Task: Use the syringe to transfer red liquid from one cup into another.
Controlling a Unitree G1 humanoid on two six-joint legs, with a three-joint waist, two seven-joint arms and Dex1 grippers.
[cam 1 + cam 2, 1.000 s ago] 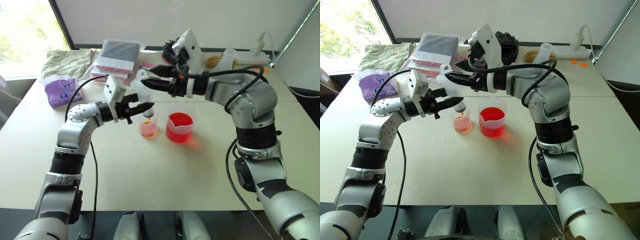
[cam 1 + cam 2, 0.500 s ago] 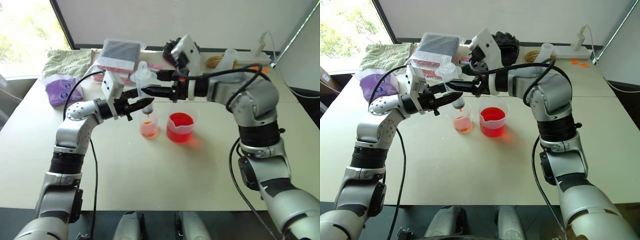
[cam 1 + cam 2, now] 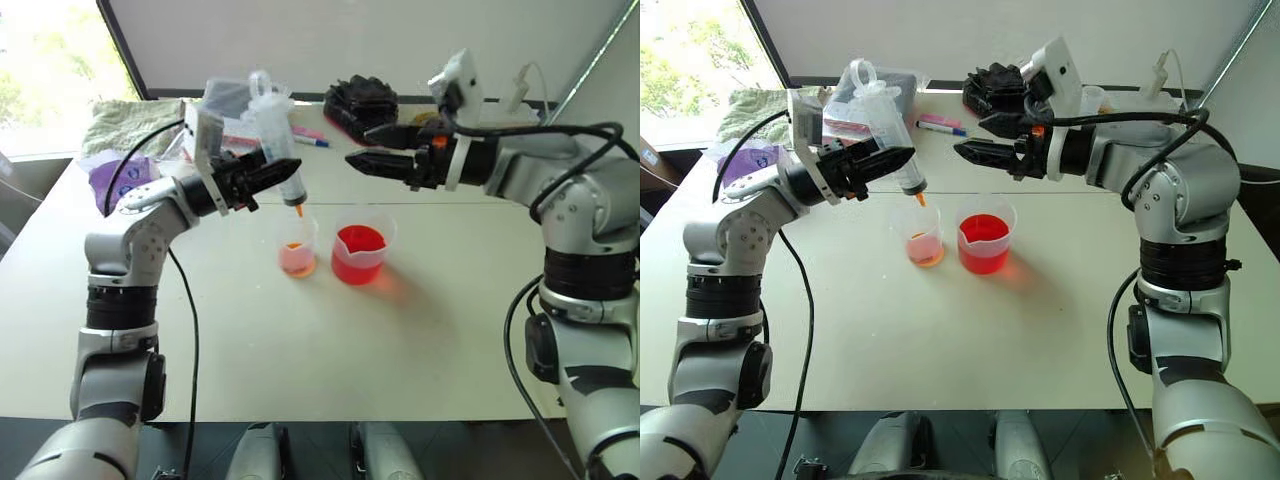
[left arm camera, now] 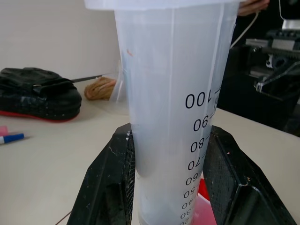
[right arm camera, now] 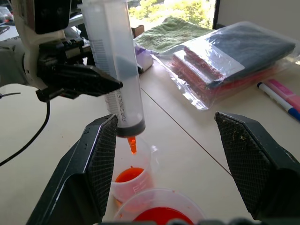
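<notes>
Basically left claw pinched syringe upright above narrow cup; right claw spread, at 3 o'clock of it.

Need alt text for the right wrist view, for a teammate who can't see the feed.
The left gripper holds the syringe upright, its orange tip just above the smaller cup, which has a little red liquid in the bottom. The right gripper's open fingers frame the scene, with the wider beaker in front and a bagged bundle on the table behind.
</notes>
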